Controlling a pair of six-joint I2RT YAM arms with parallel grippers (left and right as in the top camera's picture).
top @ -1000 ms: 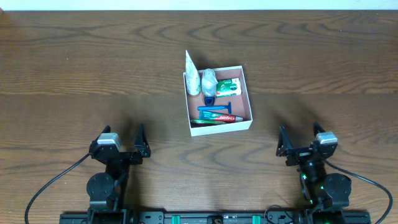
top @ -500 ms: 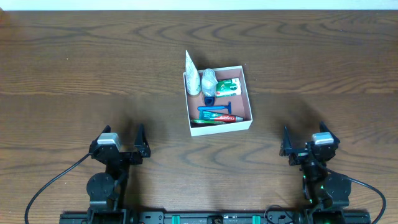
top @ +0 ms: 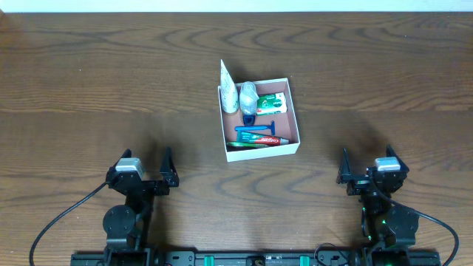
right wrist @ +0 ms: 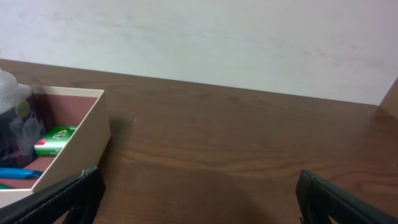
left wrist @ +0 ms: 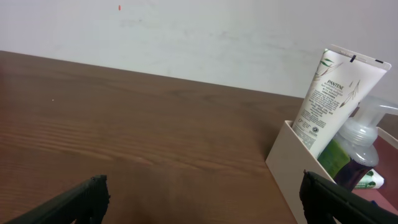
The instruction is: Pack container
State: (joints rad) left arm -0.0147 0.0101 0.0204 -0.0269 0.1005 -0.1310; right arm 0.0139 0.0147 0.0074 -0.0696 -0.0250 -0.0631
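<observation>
Just toward 12 o'clock from the middle of the table (top: 89, 89), seen from overhead: the container (top: 262, 151), white-walled and pink-brown inside, well apart from both grippers. Holds a white tube (top: 228, 92) propped up at its 11 o'clock corner, a clear pump bottle (top: 249, 94) just beside that, a green box (top: 270, 103) toward 1 o'clock, a blue razor (top: 255, 127) across the middle and a toothpaste tube (top: 260, 139) along the 6 o'clock wall. Down at 7 o'clock of the table, the left gripper (top: 142, 171), fingers spread wide with only bare wood between, the container off at about 2 o'clock from it. Down at 5 o'clock, the right gripper (top: 372, 170), fingers likewise spread wide and holding nothing, the container at about 10 o'clock from it. From the left wrist, dark fingertips of the left gripper (left wrist: 202, 199) at the two lower corners, and the container (left wrist: 292, 168) at 3 to 4 o'clock of the view, the white tube (left wrist: 333, 87) and pump bottle (left wrist: 364, 134) rising above its rim. From the right wrist, the right gripper (right wrist: 199, 199) framed the same way, the container (right wrist: 74, 158) at 8 to 9 o'clock, the green box (right wrist: 55, 140) lying inside.
</observation>
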